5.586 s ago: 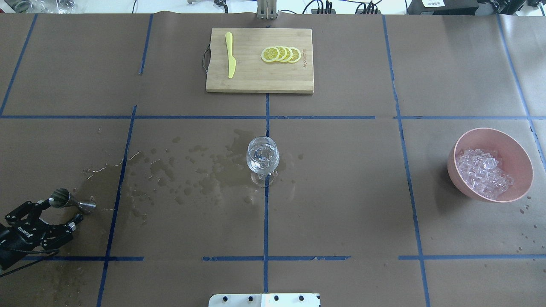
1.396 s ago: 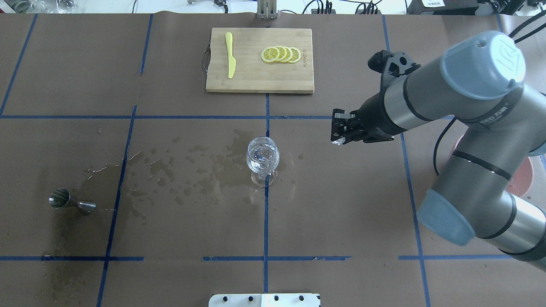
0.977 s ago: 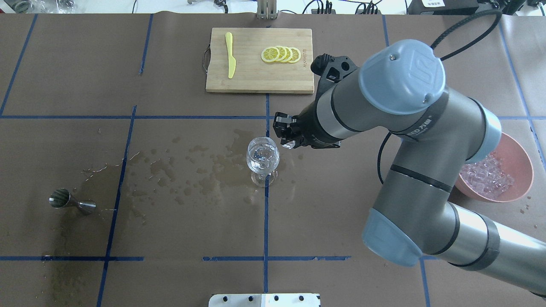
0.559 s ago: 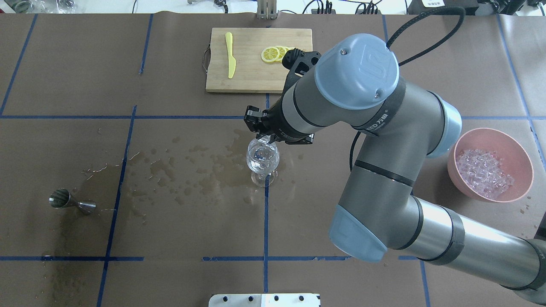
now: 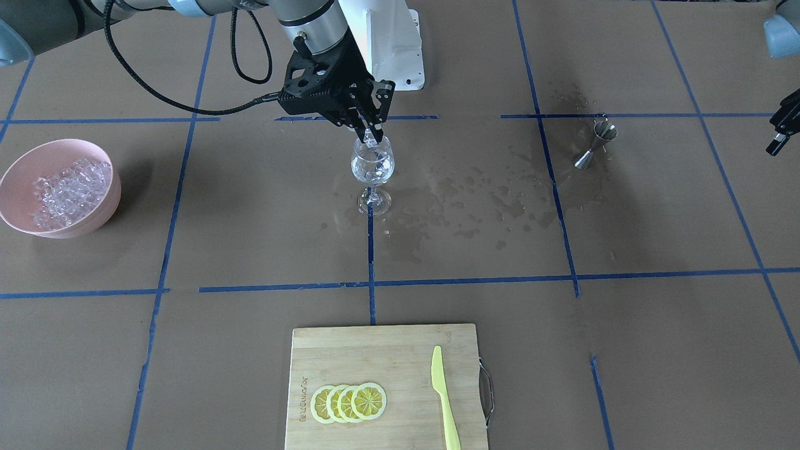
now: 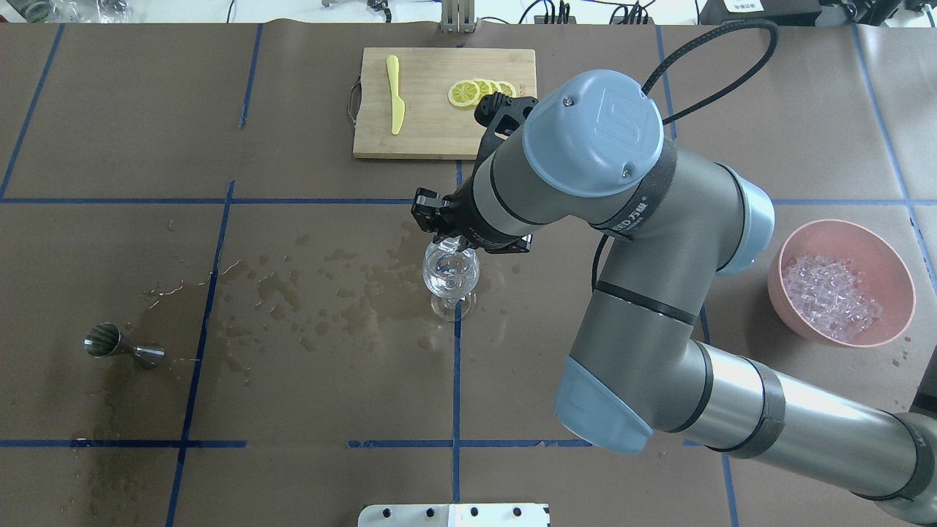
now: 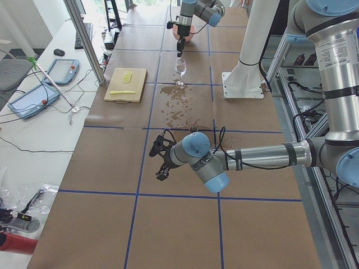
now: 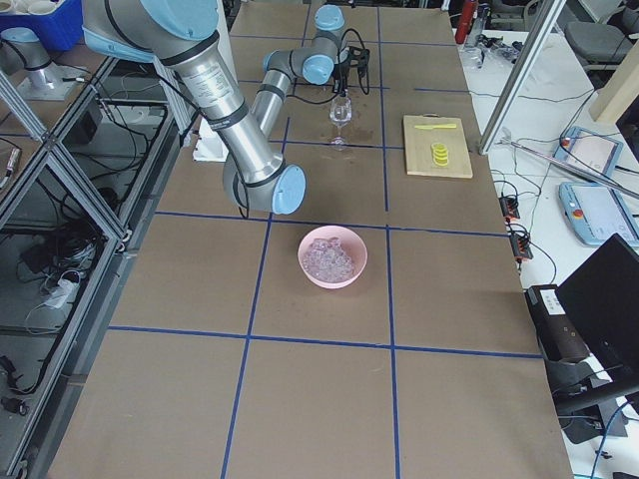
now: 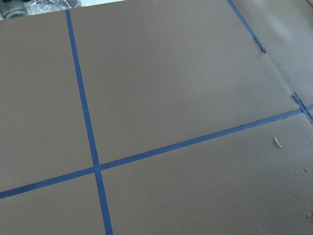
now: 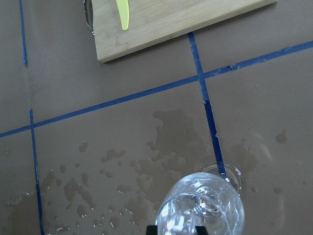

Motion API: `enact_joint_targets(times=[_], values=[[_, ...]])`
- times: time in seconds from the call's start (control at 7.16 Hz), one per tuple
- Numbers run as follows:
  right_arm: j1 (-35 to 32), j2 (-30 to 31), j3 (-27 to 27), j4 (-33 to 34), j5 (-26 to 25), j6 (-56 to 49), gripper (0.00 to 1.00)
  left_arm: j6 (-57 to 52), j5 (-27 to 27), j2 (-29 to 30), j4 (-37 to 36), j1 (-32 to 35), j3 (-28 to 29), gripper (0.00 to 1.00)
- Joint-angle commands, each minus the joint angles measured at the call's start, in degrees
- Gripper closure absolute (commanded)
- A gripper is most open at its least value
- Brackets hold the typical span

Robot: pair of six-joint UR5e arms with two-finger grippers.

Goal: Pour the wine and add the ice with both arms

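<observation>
A clear stemmed wine glass stands at the table's middle; it also shows in the front view and the right wrist view. Any wine in it is too clear to make out. My right gripper hangs right over the glass's rim, opening to let go of one ice cube. The rest of the ice fills a pink bowl at the right. My left gripper is far off at the table's left side, spread open and empty; its wrist view shows only bare paper.
A steel jigger lies on its side at the left. Wet patches spread left of the glass. A wooden cutting board with lemon slices and a yellow knife sits at the far middle.
My right arm came in from the right with the ice cube and swung left until its gripper stood over the glass. My left gripper left the overhead view, with the jigger lying where it was.
</observation>
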State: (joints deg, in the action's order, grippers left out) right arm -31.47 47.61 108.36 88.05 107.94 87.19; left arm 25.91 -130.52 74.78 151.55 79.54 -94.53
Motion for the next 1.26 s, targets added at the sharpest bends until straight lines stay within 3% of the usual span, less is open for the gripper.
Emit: enact_joint_targets(times=[0.0,0.14,0.28,0.42,0.7,0.84,1.12], values=[[0.1,0.0,0.0,-0.1,0.0,0.0,0.19,0.2,0.1,0.3,-0.3,0.0,0.0,0.00],[-0.3,1.0,1.5,0.0,0.5,-0.2,0.17,1.4,0.2,1.1,-1.8,-0.4,0.1,0.00],[-1.9,7.6,6.4,-0.2,1.8,-1.0,0.00,0.7,0.2,3.8,-7.1,-1.1,0.2,0.00],[-6.1,12.4,8.6,-0.6,5.6,-3.8,0.00,0.6,0.3,4.1,-9.1,-2.0,0.4,0.00],[-18.6,22.1,8.8,-0.6,15.8,-21.4,0.00,-6.8,-0.1,4.1,-16.3,-2.9,-0.6,0.00],[-24.6,28.2,8.5,-0.5,18.5,-32.8,0.00,-15.3,0.0,5.1,-23.6,-1.6,-1.0,0.00],[-36.1,36.9,4.8,0.2,20.5,-56.0,0.00,-30.0,0.2,10.3,-44.2,7.5,-1.2,0.00]])
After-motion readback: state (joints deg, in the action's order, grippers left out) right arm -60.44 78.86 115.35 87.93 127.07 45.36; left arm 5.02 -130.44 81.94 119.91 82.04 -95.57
